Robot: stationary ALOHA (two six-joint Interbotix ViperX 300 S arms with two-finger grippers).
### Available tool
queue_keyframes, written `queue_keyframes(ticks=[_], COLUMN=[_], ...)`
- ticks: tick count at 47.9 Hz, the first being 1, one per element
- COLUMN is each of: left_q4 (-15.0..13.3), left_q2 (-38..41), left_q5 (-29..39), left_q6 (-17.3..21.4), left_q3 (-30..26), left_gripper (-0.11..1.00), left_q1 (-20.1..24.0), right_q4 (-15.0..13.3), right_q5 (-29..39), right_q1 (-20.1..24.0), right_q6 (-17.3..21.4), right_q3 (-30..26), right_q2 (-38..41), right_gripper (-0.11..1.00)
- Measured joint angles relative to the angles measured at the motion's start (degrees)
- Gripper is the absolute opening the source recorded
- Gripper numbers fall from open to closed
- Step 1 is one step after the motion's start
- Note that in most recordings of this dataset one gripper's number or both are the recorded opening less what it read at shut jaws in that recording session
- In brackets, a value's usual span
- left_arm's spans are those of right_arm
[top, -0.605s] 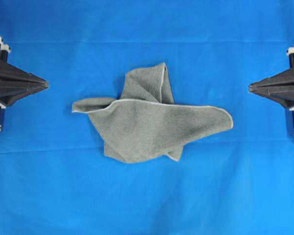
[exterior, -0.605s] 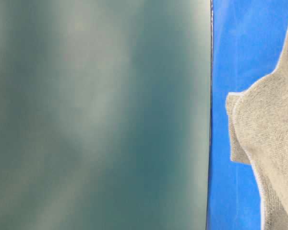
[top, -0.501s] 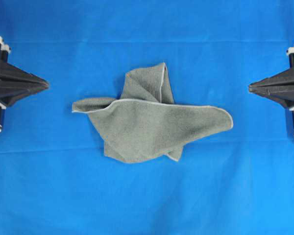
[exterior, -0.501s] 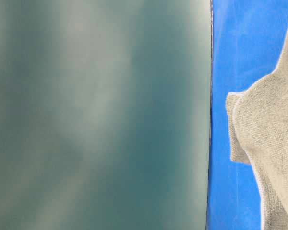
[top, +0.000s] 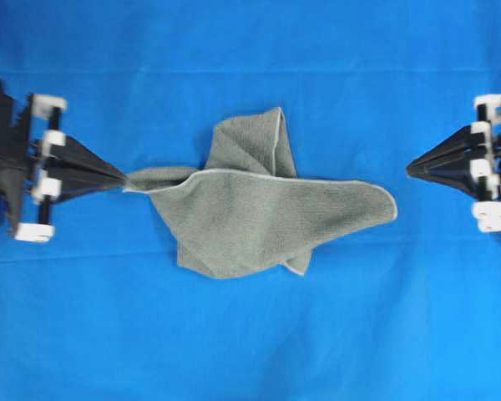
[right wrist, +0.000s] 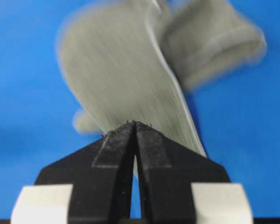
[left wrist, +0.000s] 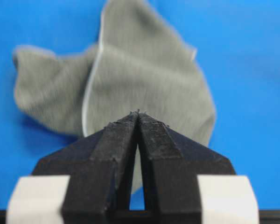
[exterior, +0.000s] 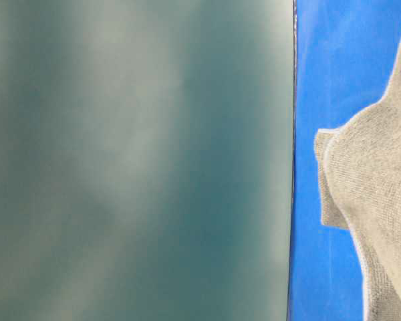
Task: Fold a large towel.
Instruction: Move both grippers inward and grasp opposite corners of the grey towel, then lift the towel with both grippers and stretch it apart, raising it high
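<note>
The towel (top: 259, 213) lies crumpled near the middle of the counter (top: 250, 334), which is covered in bright blue cloth. It is a grey-green terry piece with a thin pale stitched hem, and it is far from flat: a broad upper layer runs from a narrow tongue at the overhead view's left to a rounded corner at the right, its hem tracing a long shallow curve along the top edge. Behind that layer a folded flap sticks up toward the far side, with the hem running down its right edge, and a lower lobe bulges toward the near side, where a small corner peeks out from beneath. In the table-level view only a slice of the towel (exterior: 377, 221) shows at the right (the rest of that frame is a blurred dark green-grey surface), a stubby folded tab jutting from under the hemmed upper layer. The left gripper (top: 123, 177) has its black fingers pressed together into a point, and the tip sits right at the end of the towel's left tongue; whether it actually touches the cloth cannot be told from above, and the left wrist view shows the closed fingers (left wrist: 126, 140) with the towel (left wrist: 144, 74) beyond them. The right gripper (top: 411, 167) is likewise closed with nothing between its fingers, just beside the towel's rounded right corner but apart from it.
</note>
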Motion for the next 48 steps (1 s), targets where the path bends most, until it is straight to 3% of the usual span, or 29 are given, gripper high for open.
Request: queue_keyframes(ticks=[4,11,14,16,30,41,45,48], left_q4=[-0.09,-0.70,-0.70,-0.70,-0.70,-0.53,-0.44,-0.35], left_q2=[4.31,11.07,14.06,16.17,30.32,33.66,33.66,33.57], left_q5=[-0.79,-5.27,-7.47,-8.79,-12.22,-11.78,-10.11,-8.53], left_q6=[0.00,-1.58,-1.93,-1.93,-1.93,-1.32,-1.05,-0.97], left_q3=[-0.18,-0.18,-0.09,-0.09,-0.09,-0.35,-0.62,-0.79], left_gripper=[0.22,0.68,0.82,0.87,0.86,0.84,0.72,0.56], left_q1=[0.26,2.29,2.99,3.08,4.92,5.27,5.80,6.24], right_q4=[-0.18,-0.18,-0.18,-0.18,-0.26,-0.26,-0.44,-0.44], right_q5=[0.97,1.14,0.97,0.53,-5.54,-6.42,-6.42,-6.33], right_q1=[-0.70,-1.76,-2.55,-2.90,-3.08,-3.08,-3.16,-3.52], right_q6=[0.88,1.14,1.14,1.14,1.14,1.14,0.97,1.14], right_q3=[0.18,0.35,0.26,0.26,-2.20,-3.87,-4.22,-4.31], right_q2=[3.43,12.66,16.61,18.98,33.75,39.20,39.73,39.90], right_gripper=[0.03,0.46,0.63,0.67,0.64,0.63,0.53,0.35])
